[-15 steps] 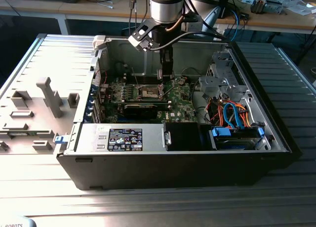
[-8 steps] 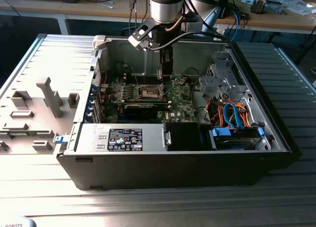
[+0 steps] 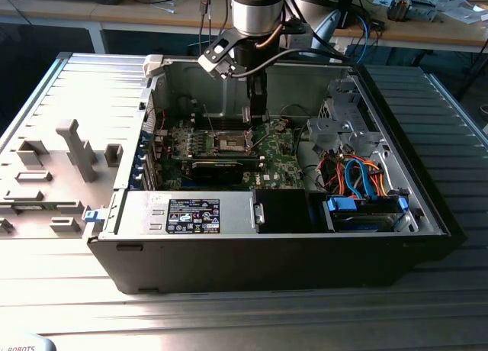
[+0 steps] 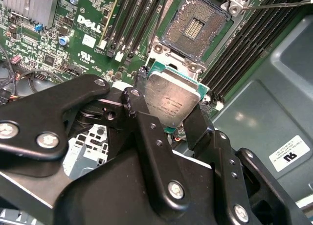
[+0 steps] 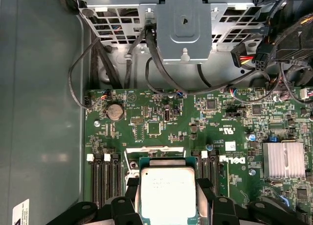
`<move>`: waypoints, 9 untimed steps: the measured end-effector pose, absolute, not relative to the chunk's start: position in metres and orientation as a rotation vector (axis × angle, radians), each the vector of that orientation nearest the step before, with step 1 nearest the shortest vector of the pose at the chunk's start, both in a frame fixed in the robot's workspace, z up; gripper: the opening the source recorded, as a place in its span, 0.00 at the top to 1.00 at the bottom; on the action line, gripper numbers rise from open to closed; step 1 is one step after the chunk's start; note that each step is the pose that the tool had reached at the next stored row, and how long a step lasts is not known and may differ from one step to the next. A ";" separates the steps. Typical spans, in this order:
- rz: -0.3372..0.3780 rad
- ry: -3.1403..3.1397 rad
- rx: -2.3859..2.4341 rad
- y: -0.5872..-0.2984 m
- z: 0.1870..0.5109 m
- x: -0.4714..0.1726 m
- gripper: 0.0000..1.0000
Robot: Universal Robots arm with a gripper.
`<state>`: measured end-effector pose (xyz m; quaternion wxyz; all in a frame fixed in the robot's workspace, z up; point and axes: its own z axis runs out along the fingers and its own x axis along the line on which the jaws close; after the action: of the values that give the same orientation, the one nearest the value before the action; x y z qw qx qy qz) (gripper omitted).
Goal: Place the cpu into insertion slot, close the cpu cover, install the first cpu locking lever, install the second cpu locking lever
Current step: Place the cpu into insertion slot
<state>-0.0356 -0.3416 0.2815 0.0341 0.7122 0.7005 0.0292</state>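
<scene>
Cpu (image 4: 172, 100), probably light, stiff, fragile, is hanging edge-clamped in the claw (image 4: 171, 106), one o'clock of the insertion slot (image 3: 231, 142) in the exterior view.

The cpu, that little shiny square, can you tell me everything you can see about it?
The cpu is a small flat square with a dull silver-grey metal top, faint print on it, and a thin green edge. The black gripper is shut on it, clamping two opposite sides. It hangs over the green motherboard, not yet in the insertion slot, which lies open and bare, apart from it.
</scene>
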 end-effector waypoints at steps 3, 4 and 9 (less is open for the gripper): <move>0.089 2.154 2.190 -0.340 0.281 -0.036 0.45; 0.086 2.153 2.189 -0.339 0.281 -0.036 0.45; 0.082 2.156 2.182 -0.335 0.280 -0.041 0.45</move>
<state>-0.0405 -0.3353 0.2801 0.0365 0.7106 0.7021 0.0268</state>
